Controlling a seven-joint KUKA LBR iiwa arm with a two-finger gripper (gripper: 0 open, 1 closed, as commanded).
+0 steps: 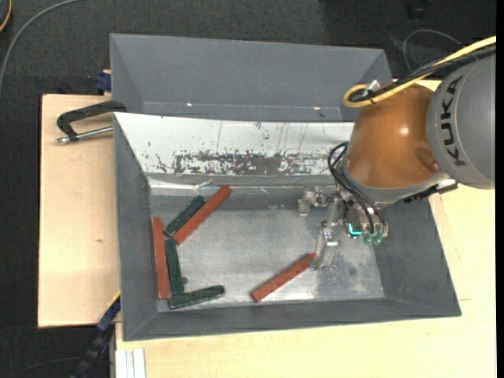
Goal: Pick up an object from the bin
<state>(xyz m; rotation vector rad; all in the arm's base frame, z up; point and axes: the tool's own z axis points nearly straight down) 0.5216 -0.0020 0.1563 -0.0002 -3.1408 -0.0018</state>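
Grey bin [236, 69], scuffed wall [236, 162]; dark carpet [197, 2] beyond.

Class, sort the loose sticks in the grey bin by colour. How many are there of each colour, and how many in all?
Red-brown sticks: 3 (far left, upper left, lower centre)
Dark green sticks: 3 (upper left, left, lower left)
Total: 6

Sticks [161, 258] in bin [236, 69], mostly left
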